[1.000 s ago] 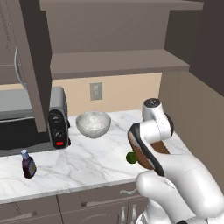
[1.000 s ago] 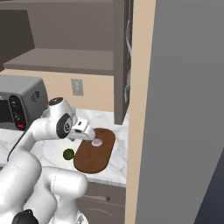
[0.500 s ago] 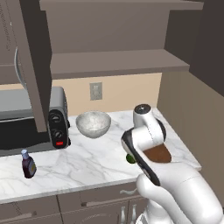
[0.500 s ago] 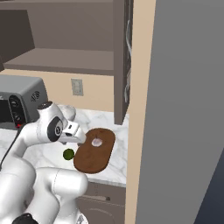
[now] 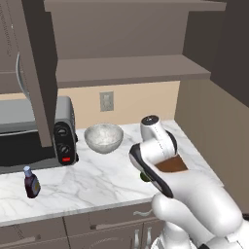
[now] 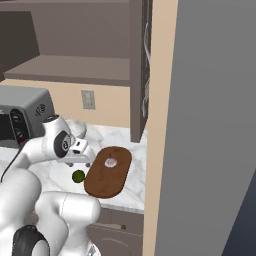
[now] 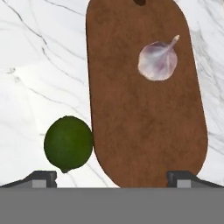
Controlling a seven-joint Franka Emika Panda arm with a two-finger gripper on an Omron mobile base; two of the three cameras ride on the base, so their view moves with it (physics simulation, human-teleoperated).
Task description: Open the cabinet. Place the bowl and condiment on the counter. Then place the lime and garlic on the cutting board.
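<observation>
Fingers (image 7: 43, 177) of the gripper (image 7: 116, 179) stand spread wide and grasp nothing; in the hand view the two dark tips rise far apart at the bottom, one below the lime (image 7: 68, 143) and one below the near end of the cutting board (image 7: 144, 113). That lime, dark green and round, lies on the white marble counter (image 7: 39, 65), touching or all but touching the board's long edge, not on the wood. On the board lies the garlic (image 7: 158, 60), a pinkish-white bulb with its pointed tip aimed away from the gripper, in the half of the board farther from the fingers. From the right base view the oval board (image 6: 107, 172) lies on the counter (image 6: 132, 187) near the wall end, with the garlic (image 6: 111, 162) on it and the lime (image 6: 78, 176) just beside its edge, under the white arm. In the left base view the speckled bowl (image 5: 103, 138) sits on the counter (image 5: 92, 182) next to the toaster oven (image 5: 36, 133), and the small dark condiment (image 5: 31, 182) bottle with a blue cap stands upright near the front edge, well apart from the bowl. Above, the cabinet (image 5: 126, 68) stands open, its door (image 5: 36, 68) swung out, its shelf bare.
</observation>
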